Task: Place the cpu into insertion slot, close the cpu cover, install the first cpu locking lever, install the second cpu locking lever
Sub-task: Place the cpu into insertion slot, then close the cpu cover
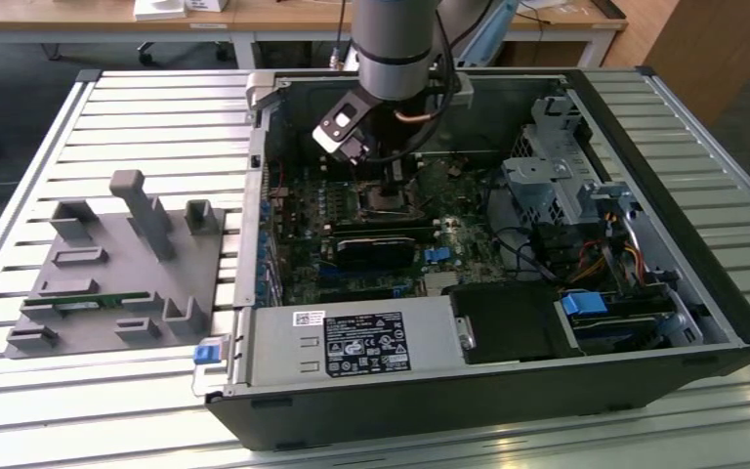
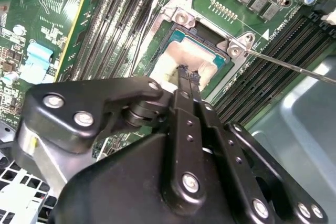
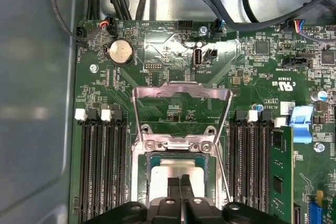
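Note:
The cpu (image 3: pixel 176 167) lies flat in the insertion slot (image 3: pixel 148 182), its silvery-beige face (image 2: pixel 178 56) up. My gripper (image 3: pixel 181 183) is shut with its fingertips (image 2: pixel 184 72) pressed together right over the chip's middle, nothing between them; whether they touch it I cannot tell. The cpu cover (image 3: pixel 181 92) stands swung open on its hinge, away from the socket. A thin locking lever (image 2: pixel 291 65) sticks out free beside the socket. In the exterior view the gripper (image 1: pixel 394 179) reaches down into the open computer case over the socket (image 1: pixel 382 198).
Memory slots (image 3: pixel 100 166) flank the socket on both sides. A black card (image 1: pixel 375 244), a power supply (image 1: pixel 349 342) and a drive cage (image 1: pixel 570 176) crowd the case. A grey fixture (image 1: pixel 114 264) sits on the slatted table at the exterior view's left.

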